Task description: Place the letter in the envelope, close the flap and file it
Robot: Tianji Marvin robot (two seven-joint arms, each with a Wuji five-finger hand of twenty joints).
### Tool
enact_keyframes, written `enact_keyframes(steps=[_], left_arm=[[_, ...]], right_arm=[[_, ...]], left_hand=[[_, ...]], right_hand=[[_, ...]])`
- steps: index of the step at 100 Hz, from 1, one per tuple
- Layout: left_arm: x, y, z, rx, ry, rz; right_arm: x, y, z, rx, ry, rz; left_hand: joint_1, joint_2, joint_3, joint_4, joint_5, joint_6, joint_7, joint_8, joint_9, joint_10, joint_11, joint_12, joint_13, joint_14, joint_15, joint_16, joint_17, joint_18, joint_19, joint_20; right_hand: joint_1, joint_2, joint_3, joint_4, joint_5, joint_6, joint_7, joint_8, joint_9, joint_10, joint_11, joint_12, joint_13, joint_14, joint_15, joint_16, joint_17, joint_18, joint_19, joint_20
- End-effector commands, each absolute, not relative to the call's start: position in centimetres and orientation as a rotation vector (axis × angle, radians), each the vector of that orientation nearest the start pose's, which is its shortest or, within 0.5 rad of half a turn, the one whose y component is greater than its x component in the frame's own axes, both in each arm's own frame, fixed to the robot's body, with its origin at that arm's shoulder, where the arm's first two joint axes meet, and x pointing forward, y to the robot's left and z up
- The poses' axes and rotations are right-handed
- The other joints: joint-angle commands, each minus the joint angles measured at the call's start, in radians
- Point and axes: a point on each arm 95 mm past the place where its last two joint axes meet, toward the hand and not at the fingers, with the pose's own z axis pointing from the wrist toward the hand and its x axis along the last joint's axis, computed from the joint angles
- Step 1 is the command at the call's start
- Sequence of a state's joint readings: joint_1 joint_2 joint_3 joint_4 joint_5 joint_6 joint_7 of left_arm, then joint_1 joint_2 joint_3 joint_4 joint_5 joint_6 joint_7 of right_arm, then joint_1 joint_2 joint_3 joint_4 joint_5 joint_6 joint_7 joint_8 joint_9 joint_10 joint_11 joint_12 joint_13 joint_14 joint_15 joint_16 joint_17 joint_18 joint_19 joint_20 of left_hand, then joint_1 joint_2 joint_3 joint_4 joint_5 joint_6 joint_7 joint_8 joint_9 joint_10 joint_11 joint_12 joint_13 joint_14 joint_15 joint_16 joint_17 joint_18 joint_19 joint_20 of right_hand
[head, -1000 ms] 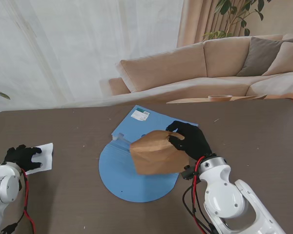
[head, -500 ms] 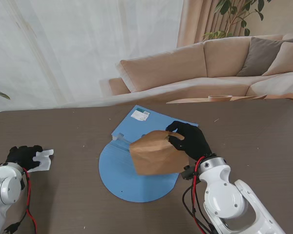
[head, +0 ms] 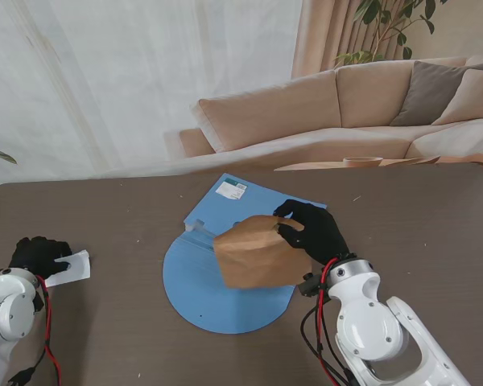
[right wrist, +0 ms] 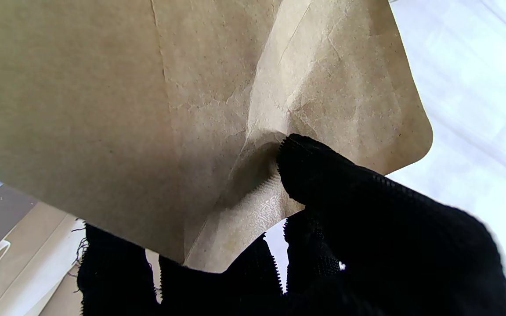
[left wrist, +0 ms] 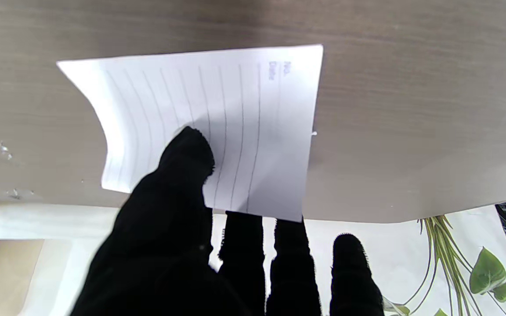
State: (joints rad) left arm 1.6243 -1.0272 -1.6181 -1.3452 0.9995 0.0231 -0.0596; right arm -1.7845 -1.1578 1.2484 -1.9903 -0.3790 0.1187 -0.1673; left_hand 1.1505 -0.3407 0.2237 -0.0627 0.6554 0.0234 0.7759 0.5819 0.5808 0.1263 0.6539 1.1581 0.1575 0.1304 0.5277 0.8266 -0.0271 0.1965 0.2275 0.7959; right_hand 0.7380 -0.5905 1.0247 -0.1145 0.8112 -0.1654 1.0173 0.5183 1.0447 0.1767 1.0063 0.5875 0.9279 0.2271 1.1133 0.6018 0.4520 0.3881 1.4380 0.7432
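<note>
The letter (head: 71,268) is a white lined sheet at the table's left side. My left hand (head: 39,255) is closing on it, thumb on top and fingers beneath, as the left wrist view shows on the letter (left wrist: 218,127) under the thumb (left wrist: 178,175). The brown paper envelope (head: 256,253) is held up over the blue file folder (head: 217,281) in the middle of the table. My right hand (head: 312,231) is shut on the envelope's right edge. In the right wrist view the envelope (right wrist: 182,96) is creased where my thumb (right wrist: 323,175) pinches it.
The blue folder lies open, with a round flap toward me and a white label (head: 231,190) on its far panel. A beige sofa (head: 346,104) stands beyond the table's far edge. A plant (head: 386,24) rises at the back right.
My left hand is closing on the letter and has drawn it slightly toward me; the sheet curled and shifted. The right hand and envelope have stayed put.
</note>
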Motion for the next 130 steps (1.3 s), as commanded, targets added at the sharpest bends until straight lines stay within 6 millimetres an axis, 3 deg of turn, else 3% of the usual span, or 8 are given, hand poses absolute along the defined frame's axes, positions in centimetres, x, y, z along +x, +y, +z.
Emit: enact_keyframes(steps=[1,11,28,45,55,64,77,130], left_arm=[[39.0,21.8,-35.9,-1.529,1.247,-0.967],[38.9,21.8,-35.6,-1.521,1.230,-0.994],[38.6,21.6,-34.8,-1.497,1.210,-1.051],[38.2,21.2,-33.7,-1.453,1.218,-1.139],[38.0,20.7,-32.8,-1.408,1.239,-1.189],[37.7,20.1,-31.8,-1.373,1.253,-1.257],[37.1,18.9,-30.1,-1.319,1.290,-1.372],[33.5,11.5,-23.7,-1.154,1.463,-1.852]], right_arm=[[33.6,4.6,-25.2,-2.128,-1.066,-2.500],[33.6,4.6,-25.2,-2.128,-1.070,-2.500],[33.7,4.6,-25.2,-2.130,-1.074,-2.496],[33.7,4.7,-25.2,-2.127,-1.074,-2.496],[33.8,4.7,-25.1,-2.123,-1.074,-2.497],[33.8,4.9,-25.1,-2.118,-1.061,-2.493],[34.0,5.5,-25.1,-2.103,-1.037,-2.491],[37.4,9.4,-25.1,-2.035,-1.023,-2.439]], left_hand=[[0.059,0.043,-0.015,0.015,0.079,-0.001,0.018,-0.025,0.002,0.015,-0.071,-0.043,-0.005,0.021,-0.033,-0.024,0.003,0.013,0.006,0.031],[0.071,0.061,-0.019,0.018,0.111,0.014,-0.017,-0.068,-0.028,0.005,-0.153,-0.224,0.005,0.031,-0.075,-0.068,0.009,0.016,0.009,0.037],[0.081,0.065,-0.006,0.020,0.143,0.030,-0.046,-0.090,0.147,0.019,-0.239,-0.350,0.108,0.065,-0.096,-0.102,0.069,0.049,0.030,0.048],[0.084,0.061,-0.001,0.015,0.154,0.006,-0.039,-0.078,0.355,0.047,-0.223,-0.399,0.298,0.114,0.025,-0.080,0.189,0.106,0.137,0.107],[0.086,0.057,0.001,0.016,0.158,0.010,-0.033,-0.079,0.404,0.055,-0.168,-0.427,0.386,0.147,0.166,-0.035,0.202,0.117,0.382,0.188],[0.085,0.048,0.018,0.015,0.163,0.020,-0.030,-0.080,0.418,0.073,-0.132,-0.447,0.407,0.161,0.217,-0.038,0.152,0.120,0.630,0.081],[0.091,0.048,0.024,0.013,0.163,0.031,-0.028,-0.069,0.420,0.087,-0.099,-0.427,0.415,0.174,0.259,-0.021,0.140,0.132,0.754,0.048],[0.071,0.023,0.056,0.009,0.190,0.040,-0.035,-0.056,0.416,0.094,-0.045,-0.376,0.403,0.189,0.305,0.015,0.129,0.150,0.851,0.044]], right_hand=[[0.017,0.014,0.018,0.015,0.026,0.001,0.035,0.036,0.037,0.005,0.025,0.004,0.022,0.021,0.022,0.021,-0.005,0.020,0.036,0.012],[0.016,0.014,0.019,0.016,0.024,0.000,0.035,0.035,0.036,0.004,0.026,0.004,0.022,0.020,0.022,0.022,-0.005,0.020,0.036,0.012],[0.015,0.013,0.020,0.016,0.025,0.001,0.035,0.036,0.037,0.005,0.026,0.004,0.022,0.021,0.023,0.022,-0.005,0.019,0.036,0.012],[0.016,0.012,0.020,0.016,0.026,0.003,0.036,0.036,0.038,0.006,0.027,0.004,0.025,0.020,0.023,0.022,-0.003,0.019,0.037,0.012],[0.017,0.011,0.021,0.016,0.027,0.004,0.037,0.037,0.040,0.008,0.028,0.004,0.028,0.020,0.024,0.022,-0.001,0.020,0.038,0.012],[0.018,0.010,0.023,0.016,0.029,0.007,0.038,0.038,0.043,0.011,0.030,0.005,0.032,0.022,0.026,0.022,0.004,0.023,0.040,0.013],[0.019,0.009,0.024,0.015,0.029,0.012,0.038,0.038,0.045,0.015,0.032,0.007,0.037,0.023,0.028,0.022,0.008,0.027,0.044,0.014],[0.018,0.010,0.024,0.013,0.029,0.014,0.037,0.043,0.047,0.016,0.034,0.011,0.043,0.024,0.033,0.023,0.014,0.030,0.051,0.016]])
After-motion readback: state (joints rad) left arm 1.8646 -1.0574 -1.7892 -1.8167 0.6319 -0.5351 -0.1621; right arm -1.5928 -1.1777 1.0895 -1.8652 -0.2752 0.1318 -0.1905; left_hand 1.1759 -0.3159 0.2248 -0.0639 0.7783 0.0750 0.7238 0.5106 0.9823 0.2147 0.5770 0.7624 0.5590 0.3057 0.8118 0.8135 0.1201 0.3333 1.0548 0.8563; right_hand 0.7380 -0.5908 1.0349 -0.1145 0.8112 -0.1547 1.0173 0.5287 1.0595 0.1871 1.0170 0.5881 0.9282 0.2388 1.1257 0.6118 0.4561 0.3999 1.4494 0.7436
